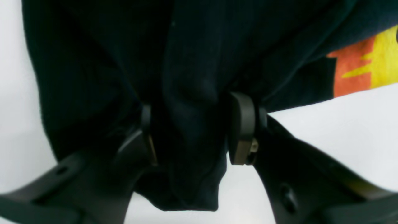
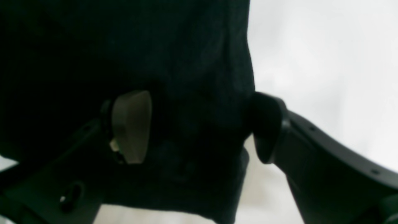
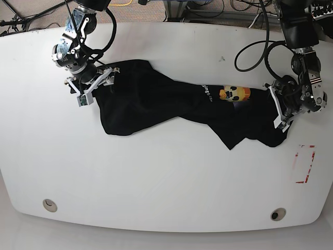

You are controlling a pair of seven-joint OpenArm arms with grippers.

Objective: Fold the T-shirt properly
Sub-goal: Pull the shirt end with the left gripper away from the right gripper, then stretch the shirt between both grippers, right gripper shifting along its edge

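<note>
T-shirt [image 3: 156, 101] lies twisted, stretched across the desk [image 3: 166, 177]. Left hand [image 1: 192, 130] at its printed end, right hand [image 2: 199, 127] at the plain end; both straddle bunched cloth, jaws apart. Step: spreading flat. Next: regrip corners, untwist.

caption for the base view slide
Two arms stretch a black T-shirt across the white table, one gripper at each end.
</note>
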